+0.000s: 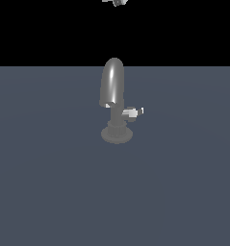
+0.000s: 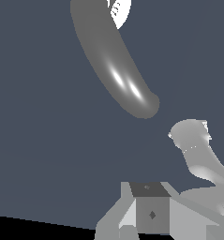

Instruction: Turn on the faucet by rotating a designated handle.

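Glossy grey metal makes up the faucet (image 1: 114, 103), which stands on the flat, matte slate-blue tabletop (image 1: 49, 192). Its thick spout arches up in an inverted U and catches bright streaks of light; below it a short stem drops into a round ribbed base. The handle (image 1: 133, 113), a short grey stub with a whitish tip, sticks out sideways from the stem toward the exterior view's right. No writing or label shows anywhere on the faucet. The gripper (image 1: 115, 2) is only a small pale scrap high above the faucet, well apart from it, and whether the jaws are spread or pressed together I cannot tell.
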### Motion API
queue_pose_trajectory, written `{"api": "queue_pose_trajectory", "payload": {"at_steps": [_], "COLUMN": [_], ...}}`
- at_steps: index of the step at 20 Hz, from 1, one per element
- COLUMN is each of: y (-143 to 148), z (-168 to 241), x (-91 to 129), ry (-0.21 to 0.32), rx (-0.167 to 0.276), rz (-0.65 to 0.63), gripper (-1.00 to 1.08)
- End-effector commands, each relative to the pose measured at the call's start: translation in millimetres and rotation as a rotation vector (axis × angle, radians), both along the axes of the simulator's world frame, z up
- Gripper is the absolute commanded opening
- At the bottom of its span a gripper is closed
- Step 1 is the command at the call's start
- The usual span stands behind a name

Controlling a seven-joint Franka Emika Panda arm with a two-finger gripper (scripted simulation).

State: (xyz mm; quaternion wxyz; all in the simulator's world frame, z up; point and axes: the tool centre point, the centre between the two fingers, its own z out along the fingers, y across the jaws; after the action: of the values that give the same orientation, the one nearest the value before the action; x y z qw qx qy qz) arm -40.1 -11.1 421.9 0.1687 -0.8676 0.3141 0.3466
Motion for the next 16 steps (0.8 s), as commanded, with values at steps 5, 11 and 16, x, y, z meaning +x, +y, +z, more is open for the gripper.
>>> {"api": "queue_pose_trajectory", "payload": {"at_steps": [5,11,16], "y": [-11,-23,-34], "z": [-24,-52,-78], "x": [29,53,70], "ry": [0.124,0.247,0.353], "rx": [0.056,0.112,0.161], "rz": [-0.111,-0.222,-0.317], "gripper": [-1.0,-1.0,-1.0]}}
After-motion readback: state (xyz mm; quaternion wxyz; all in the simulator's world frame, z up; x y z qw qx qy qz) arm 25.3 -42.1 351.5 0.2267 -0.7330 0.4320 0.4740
